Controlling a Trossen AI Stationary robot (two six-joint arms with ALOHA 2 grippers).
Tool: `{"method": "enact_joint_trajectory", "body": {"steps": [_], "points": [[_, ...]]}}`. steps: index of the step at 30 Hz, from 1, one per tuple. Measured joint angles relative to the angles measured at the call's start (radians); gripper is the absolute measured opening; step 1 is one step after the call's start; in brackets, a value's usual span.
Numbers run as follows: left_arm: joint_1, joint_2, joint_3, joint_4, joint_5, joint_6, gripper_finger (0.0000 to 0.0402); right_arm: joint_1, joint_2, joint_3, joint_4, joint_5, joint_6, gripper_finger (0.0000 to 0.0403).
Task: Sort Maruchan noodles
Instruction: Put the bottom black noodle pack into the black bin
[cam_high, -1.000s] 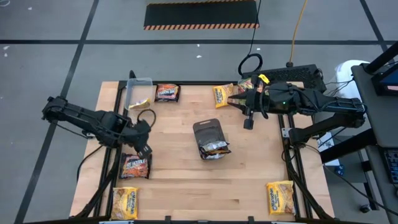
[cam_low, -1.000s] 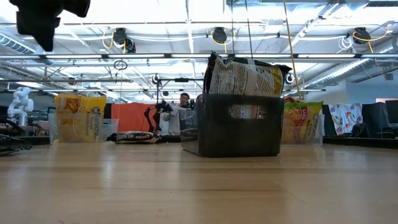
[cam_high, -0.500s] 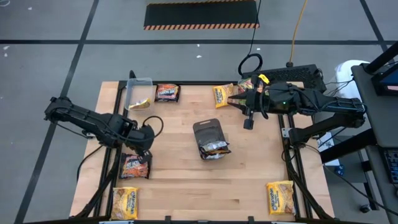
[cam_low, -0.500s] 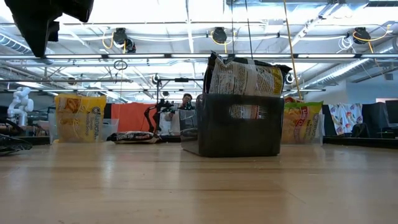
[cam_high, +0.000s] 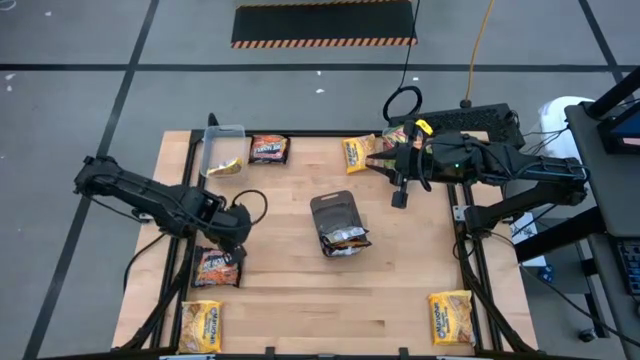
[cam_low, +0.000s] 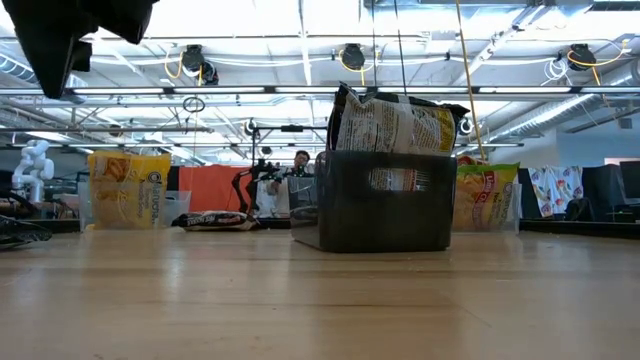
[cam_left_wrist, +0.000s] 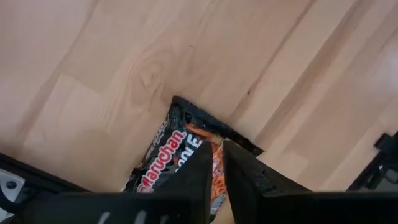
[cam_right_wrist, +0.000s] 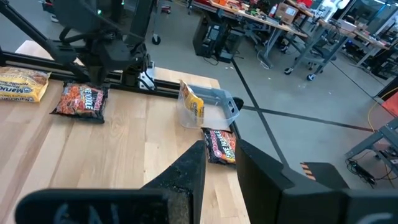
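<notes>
Dark-wrapped Maruchan packet (cam_high: 219, 266) is lying flat on the tabletop (cam_high: 300, 290) near its left edge. Directly over it the left gripper (cam_high: 233, 237) is hanging; its fingers are standing slightly parted, gripping nothing, so a pickup looks imminent. Across the tabletop the right gripper (cam_high: 400, 193) is waiting, unmoved, fingers apart and empty.

- We see a dark packet (cam_left_wrist: 180, 163) with white lettering on red-orange.
- We see yellow packets (cam_high: 201, 325) at the near corners.
- The tray (cam_high: 335, 213) is dark grey.
- The far packet (cam_low: 487, 196) looks green-edged, perhaps.
</notes>
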Motion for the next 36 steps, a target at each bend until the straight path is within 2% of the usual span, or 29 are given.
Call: {"method": "enact_joint_trajectory", "body": {"steps": [6, 12, 22, 29, 36], "points": [[-0.001, 0.069, 0.000, 0.006, 0.020, 0.017, 0.0067, 0.000, 0.000, 0.000, 0.000, 0.000, 0.000, 0.0084], [-0.001, 0.159, 0.000, 0.007, 0.027, 0.007, 0.0069, 0.000, 0.000, 0.000, 0.000, -0.001, 0.000, 0.0084], [0.032, 0.286, 0.000, 0.015, 0.098, -0.108, 0.0069, 0.000, 0.000, 0.000, 0.000, -0.001, 0.000, 0.0084], [0.041, 0.350, 0.000, 0.104, 0.099, -0.059, 0.0069, 0.000, -0.001, 0.000, 0.000, -0.002, 0.000, 0.0084], [0.044, 0.419, -0.001, 0.092, 0.094, -0.022, 0.0069, 0.000, -0.001, 0.000, 0.000, -0.002, 0.005, 0.0084]]}}
